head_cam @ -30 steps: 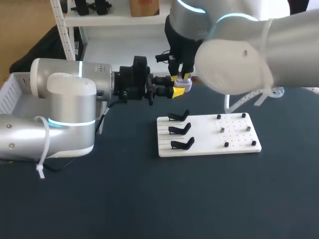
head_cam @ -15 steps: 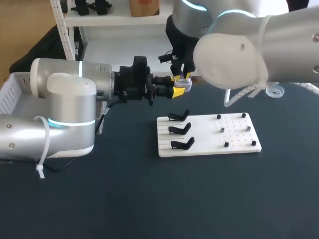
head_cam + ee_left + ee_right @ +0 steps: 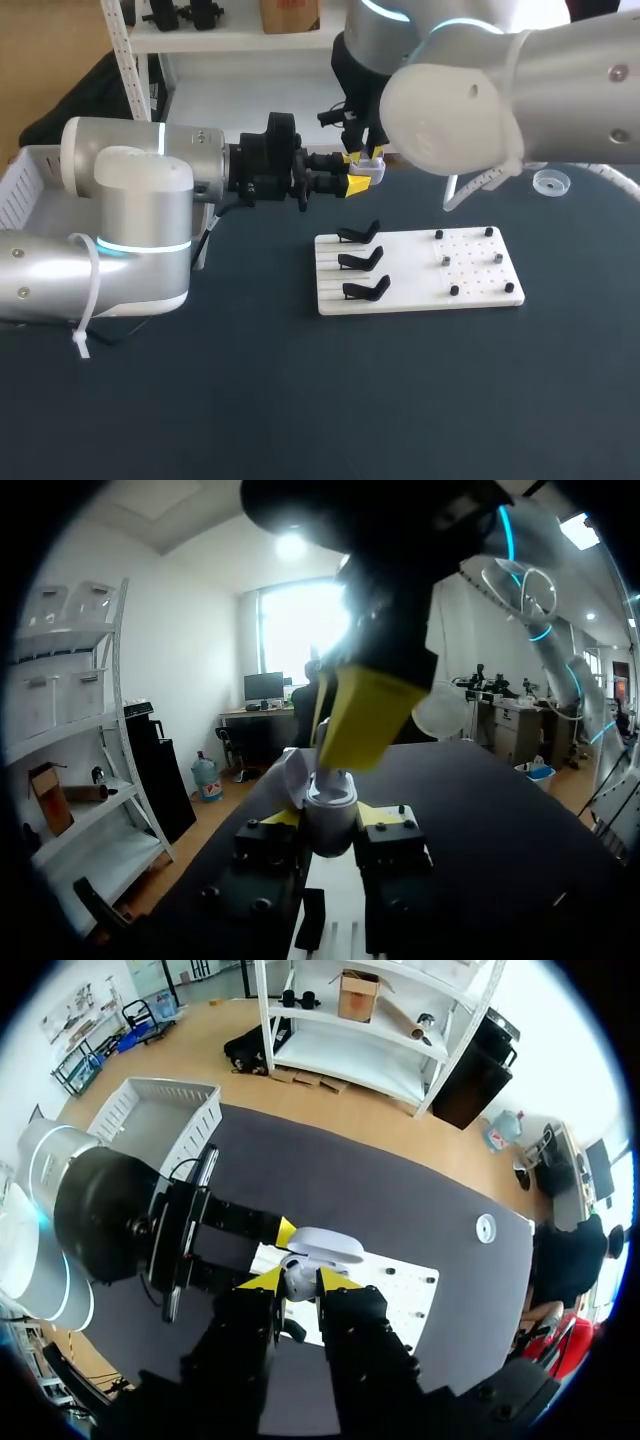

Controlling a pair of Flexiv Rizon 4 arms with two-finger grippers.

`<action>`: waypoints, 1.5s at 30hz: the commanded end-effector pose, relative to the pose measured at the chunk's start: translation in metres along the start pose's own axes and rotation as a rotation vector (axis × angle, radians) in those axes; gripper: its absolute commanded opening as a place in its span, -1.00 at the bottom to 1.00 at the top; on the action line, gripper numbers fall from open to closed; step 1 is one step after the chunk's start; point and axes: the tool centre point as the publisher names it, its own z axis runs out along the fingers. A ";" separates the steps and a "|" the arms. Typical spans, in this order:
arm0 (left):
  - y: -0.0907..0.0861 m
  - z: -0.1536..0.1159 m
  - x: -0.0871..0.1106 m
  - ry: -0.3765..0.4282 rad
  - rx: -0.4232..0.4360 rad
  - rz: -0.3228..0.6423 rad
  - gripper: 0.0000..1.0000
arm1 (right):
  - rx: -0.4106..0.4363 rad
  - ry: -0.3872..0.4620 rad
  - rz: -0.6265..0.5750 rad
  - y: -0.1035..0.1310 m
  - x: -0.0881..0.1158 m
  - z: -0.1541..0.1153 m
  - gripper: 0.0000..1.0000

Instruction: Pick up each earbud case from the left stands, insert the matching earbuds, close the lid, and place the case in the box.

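My left gripper (image 3: 328, 818) has its yellow tips clamped on both sides of the earbud case (image 3: 330, 802). The case is white, rounded, glossy plastic with its lid hinged up. It's held in the air at 11 o'clock off the white stand board (image 3: 410, 285). My right gripper (image 3: 296, 1280) sits straight over the case, close on its open top. It grips something white.

The board is flat and rectangular. It has three black hooked stands (image 3: 360, 260) in a column on its 9 o'clock half and small black pegs (image 3: 470, 258) on the dotted 3 o'clock half.

A white slotted-wall box (image 3: 25, 180) is at 9 o'clock on the dark matte table (image 3: 300, 400).
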 end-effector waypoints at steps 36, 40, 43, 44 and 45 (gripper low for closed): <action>-0.001 0.000 0.001 -0.002 -0.003 0.002 -1.00 | 0.000 0.007 0.000 0.002 0.002 0.009 -0.37; -0.001 0.000 0.001 -0.002 -0.003 0.002 -1.00 | 0.003 0.008 -0.012 0.003 0.002 0.007 -0.36; -0.001 0.000 0.001 -0.002 -0.003 0.002 -1.00 | 0.007 0.011 -0.014 0.003 0.001 0.007 -0.36; -0.001 0.000 0.001 -0.002 -0.003 0.002 -1.00 | 0.007 0.011 -0.014 0.003 0.001 0.007 -0.36; -0.001 0.000 0.001 -0.002 -0.003 0.002 -1.00 | 0.008 0.012 -0.014 0.003 0.002 0.006 -0.37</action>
